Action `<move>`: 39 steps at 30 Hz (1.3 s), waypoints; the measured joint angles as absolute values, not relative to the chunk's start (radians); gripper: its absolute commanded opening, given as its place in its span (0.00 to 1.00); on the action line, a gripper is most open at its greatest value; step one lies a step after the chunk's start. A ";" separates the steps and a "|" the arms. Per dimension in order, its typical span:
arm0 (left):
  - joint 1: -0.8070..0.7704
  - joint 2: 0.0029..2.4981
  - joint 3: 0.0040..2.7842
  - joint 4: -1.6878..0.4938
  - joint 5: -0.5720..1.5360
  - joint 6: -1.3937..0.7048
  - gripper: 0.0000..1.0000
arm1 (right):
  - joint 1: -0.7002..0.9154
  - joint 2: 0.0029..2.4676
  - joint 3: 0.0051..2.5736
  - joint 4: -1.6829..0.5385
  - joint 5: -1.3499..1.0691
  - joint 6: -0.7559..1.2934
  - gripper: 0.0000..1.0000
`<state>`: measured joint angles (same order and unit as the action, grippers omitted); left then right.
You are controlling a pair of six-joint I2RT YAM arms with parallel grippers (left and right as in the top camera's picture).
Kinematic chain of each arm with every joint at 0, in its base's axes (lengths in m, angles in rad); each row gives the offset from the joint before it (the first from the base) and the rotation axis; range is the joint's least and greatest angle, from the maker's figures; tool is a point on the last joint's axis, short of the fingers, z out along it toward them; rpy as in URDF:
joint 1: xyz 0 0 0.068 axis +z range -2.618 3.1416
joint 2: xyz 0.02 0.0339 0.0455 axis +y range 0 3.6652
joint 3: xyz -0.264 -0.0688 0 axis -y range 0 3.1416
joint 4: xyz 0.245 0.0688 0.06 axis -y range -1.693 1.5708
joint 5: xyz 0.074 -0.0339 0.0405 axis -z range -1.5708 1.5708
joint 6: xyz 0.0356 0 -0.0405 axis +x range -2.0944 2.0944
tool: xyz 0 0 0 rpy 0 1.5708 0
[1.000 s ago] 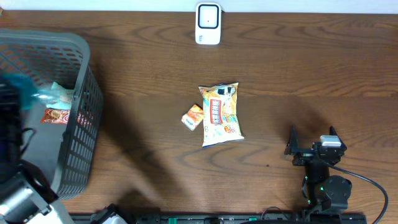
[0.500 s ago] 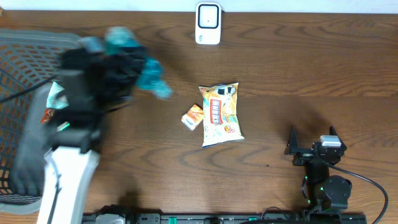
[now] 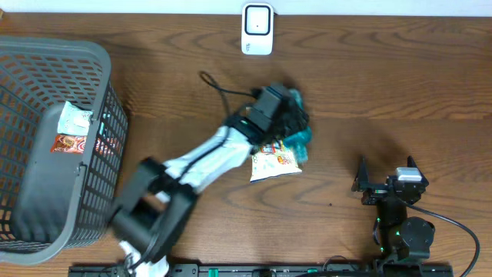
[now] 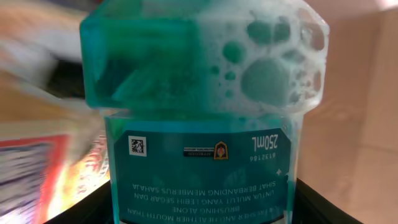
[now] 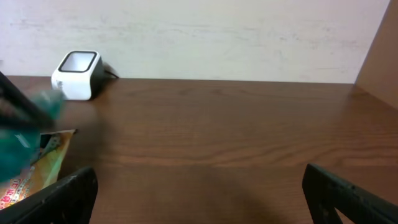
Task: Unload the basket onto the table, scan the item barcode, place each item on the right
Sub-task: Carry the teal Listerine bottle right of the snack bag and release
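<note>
The left gripper [image 3: 292, 125] is holding the see-through teal plastic mouthwash bottle [image 4: 202, 74] in its half-open jaws, so I think it should be laying the bottle down on the table, with the small white box scanner [image 3: 257, 29] well beyond it.

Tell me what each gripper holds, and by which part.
The left gripper holds the teal bottle across its labelled body, the foamy end sticking out. The right gripper is open and empty.

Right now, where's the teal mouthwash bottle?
Overhead, the mouthwash bottle is mid-table in the left gripper, over the top of the snack bag, with the white scanner at the far edge beyond it.
</note>
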<state>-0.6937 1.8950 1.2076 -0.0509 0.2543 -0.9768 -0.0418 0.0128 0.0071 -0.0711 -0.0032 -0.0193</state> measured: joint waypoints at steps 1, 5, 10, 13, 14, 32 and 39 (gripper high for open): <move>-0.706 1.925 1.208 -0.029 0.253 -0.978 0.45 | -0.042 0.013 0.007 -0.071 -0.003 -0.019 0.99; -0.745 1.996 1.208 0.015 0.247 -0.995 0.46 | -0.042 0.013 0.007 -0.071 -0.003 -0.019 0.99; -0.775 2.007 1.208 0.020 0.244 -0.989 0.66 | -0.042 0.013 0.007 -0.071 -0.003 -0.019 0.99; -0.784 2.007 1.208 0.015 0.243 -0.979 0.80 | -0.042 0.013 0.007 -0.071 -0.004 -0.019 0.99; -0.786 2.007 1.208 0.012 0.237 -0.969 0.84 | -0.042 0.013 0.007 -0.071 -0.003 -0.019 0.99; -0.680 1.771 1.687 -0.694 0.128 -0.665 0.98 | -0.042 0.013 0.007 -0.071 -0.003 -0.019 0.99; -0.516 1.586 1.894 -0.933 -0.155 -0.549 0.98 | -0.042 0.013 0.007 -0.071 -0.003 -0.019 0.99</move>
<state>-0.5163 1.5860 1.8942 -0.9333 -0.1555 -0.5491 -0.0418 0.0128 0.0071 -0.0708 -0.0032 -0.0193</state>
